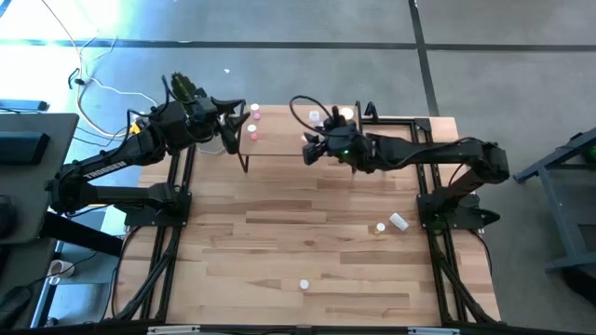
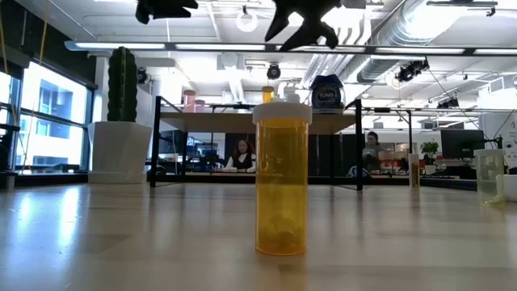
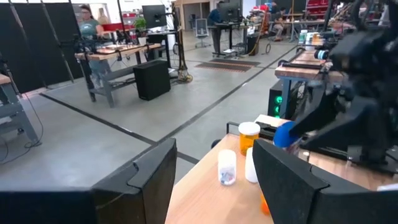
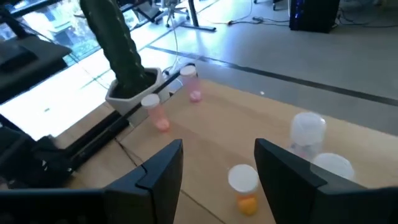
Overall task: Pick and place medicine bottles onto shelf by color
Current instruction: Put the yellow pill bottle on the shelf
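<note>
- The surface (image 1: 307, 233) is still carrying loose bottles, so by my reading the sorting is only partly done: an orange bottle (image 1: 379, 227) and a clear bottle (image 1: 399, 221) are standing toward the right side, and a white-capped bottle (image 1: 304, 284) is standing alone toward the near edge.
- The shelf (image 1: 279, 140) is sitting at the far side of the surface and already holding several bottles: two pink bottles (image 4: 194, 84) are grouped at its left end near the cactus pot (image 4: 134, 87), while orange and white-capped ones are gathering at its right end.
- The left claw (image 1: 233, 126) is hovering over the shelf's left end with its fingers spread and nothing between them.
- The right claw (image 1: 312, 149) is hovering over the shelf's right part, likewise spread and empty; a small orange bottle (image 4: 244, 186) is standing on the shelf just beyond its fingers.
- The blue bottle (image 2: 327, 93) is showing on the shelf top in the low view, but in the high view the right arm is covering it.
- The tall orange bottle (image 2: 282, 178) close to the low camera is blocking the shelf's middle, so the exact count and the colour order there are hard to make out.
</note>
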Controlling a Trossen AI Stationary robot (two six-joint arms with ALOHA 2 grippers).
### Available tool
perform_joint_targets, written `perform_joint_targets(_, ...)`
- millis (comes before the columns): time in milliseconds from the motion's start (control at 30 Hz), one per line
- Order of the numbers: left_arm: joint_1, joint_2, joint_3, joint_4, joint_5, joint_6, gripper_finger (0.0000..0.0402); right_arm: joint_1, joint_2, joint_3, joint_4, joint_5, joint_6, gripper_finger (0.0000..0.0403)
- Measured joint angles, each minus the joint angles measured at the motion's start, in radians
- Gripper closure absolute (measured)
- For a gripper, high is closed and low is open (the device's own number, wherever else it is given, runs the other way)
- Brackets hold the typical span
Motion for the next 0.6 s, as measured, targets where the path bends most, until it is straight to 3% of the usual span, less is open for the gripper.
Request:
perform_joint_targets(267,-0.001,0.000,0.000,-0.037,0.060,0.000,0.0202,0.000,-0.107,0.000,-0.122,-0.008,0.002,0.0212)
perform_joint_targets(600,-0.001,-0.009,0.000,-0.048,0.127,-0.027,0.0202,0.040,-0.206,0.000,-0.395,0.011,0.068,0.0213)
